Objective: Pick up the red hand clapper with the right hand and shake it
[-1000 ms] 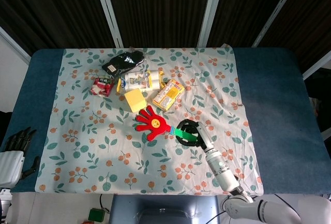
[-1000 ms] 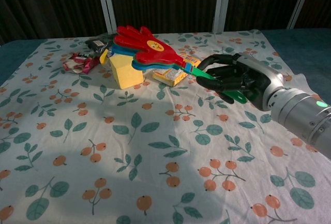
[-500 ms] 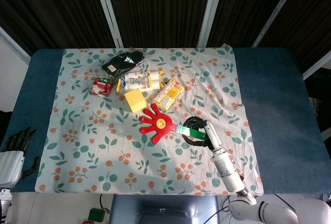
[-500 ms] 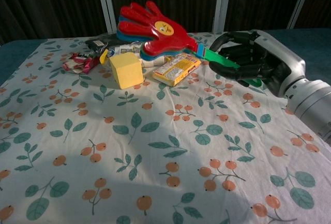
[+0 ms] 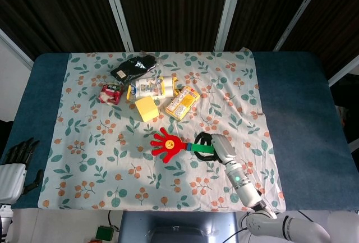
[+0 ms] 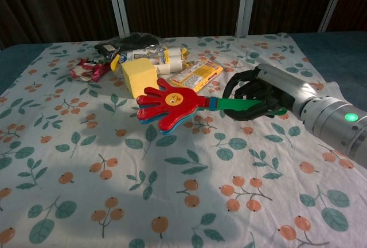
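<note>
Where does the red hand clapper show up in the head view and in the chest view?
Head view: red hand clapper just below centre, its green handle held by the right hand.
Chest view: centre, palm leftward, handle running right into that hand.
Shared landmark: yellow block beyond the clapper.

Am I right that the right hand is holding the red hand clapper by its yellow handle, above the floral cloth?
Not quite: the handle is green, not yellow, as the chest view shows. The right hand does hold the red hand clapper above the floral cloth.
</note>
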Motion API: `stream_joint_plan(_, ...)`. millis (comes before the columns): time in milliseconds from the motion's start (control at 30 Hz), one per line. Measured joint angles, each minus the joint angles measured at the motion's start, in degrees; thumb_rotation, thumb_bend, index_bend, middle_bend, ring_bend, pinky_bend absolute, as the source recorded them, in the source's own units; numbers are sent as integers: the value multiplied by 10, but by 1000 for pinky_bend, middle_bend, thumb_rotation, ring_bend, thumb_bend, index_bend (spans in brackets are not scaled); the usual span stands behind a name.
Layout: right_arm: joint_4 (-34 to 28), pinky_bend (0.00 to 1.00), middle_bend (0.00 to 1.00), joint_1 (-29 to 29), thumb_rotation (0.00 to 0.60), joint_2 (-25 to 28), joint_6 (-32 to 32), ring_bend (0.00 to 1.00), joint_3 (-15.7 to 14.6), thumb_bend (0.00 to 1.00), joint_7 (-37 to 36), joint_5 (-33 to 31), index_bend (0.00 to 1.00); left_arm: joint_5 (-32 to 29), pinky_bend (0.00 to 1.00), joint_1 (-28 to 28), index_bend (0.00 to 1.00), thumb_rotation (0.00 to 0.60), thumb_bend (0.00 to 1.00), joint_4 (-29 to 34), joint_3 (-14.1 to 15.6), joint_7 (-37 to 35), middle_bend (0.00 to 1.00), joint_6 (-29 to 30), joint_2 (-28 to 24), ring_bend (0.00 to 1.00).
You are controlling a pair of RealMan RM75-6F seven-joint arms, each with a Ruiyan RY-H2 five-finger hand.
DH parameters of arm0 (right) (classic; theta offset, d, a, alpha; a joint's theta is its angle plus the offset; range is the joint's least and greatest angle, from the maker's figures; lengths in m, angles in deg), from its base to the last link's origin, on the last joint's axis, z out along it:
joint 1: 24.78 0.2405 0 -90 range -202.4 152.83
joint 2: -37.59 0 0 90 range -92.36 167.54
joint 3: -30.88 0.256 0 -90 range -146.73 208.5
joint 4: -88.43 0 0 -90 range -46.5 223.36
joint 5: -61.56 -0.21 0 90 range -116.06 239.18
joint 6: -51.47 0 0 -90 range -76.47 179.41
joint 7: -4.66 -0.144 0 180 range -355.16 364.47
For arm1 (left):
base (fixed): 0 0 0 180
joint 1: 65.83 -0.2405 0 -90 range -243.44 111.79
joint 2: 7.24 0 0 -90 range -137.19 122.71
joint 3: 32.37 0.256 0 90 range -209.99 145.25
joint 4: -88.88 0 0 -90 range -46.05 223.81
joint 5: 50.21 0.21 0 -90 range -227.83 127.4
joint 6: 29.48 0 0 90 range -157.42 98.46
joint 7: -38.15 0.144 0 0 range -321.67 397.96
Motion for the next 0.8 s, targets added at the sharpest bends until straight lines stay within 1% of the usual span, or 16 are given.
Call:
stream_joint_plan(100,-16,973,803,-6,600,12,19,852,2,612,-88,29,955,0,103,0,0,600,449,0,0,0,28,0,0,3)
stream_joint_plan(267,-31,974,803,-26,600,23,83,852,7,612,-311,74,955,0,103,0,0,600,450,0,0,0,28,0,0,3)
stream_joint_plan(333,-37,974,804,-36,600,25,110,852,10,613,-404,83,955,0,103,0,0,600,449,0,0,0,28,0,0,3)
stream_joint_plan(433,-47,974,805,-52,600,28,143,852,16,614,-516,85,955,0,102,0,0,600,451,0,0,0,28,0,0,3)
stream_joint_plan(500,-51,974,804,-60,600,30,160,852,18,614,-561,85,955,0,102,0,0,600,451,0,0,0,28,0,0,3)
stream_joint_plan(567,-47,975,805,-61,600,29,168,852,16,614,-588,84,955,0,103,0,0,600,451,0,0,0,28,0,0,3)
stream_joint_plan(667,-31,975,805,-49,600,24,148,852,9,616,-578,83,955,0,102,0,0,600,451,0,0,0,28,0,0,3)
stream_joint_plan(700,-26,976,805,-45,600,23,138,852,6,617,-564,83,955,0,103,0,0,600,450,0,0,0,28,0,0,3)
stream_joint_plan(800,-11,976,804,-29,600,20,100,852,-2,619,-479,76,955,0,102,0,0,600,450,0,0,0,28,0,0,4)
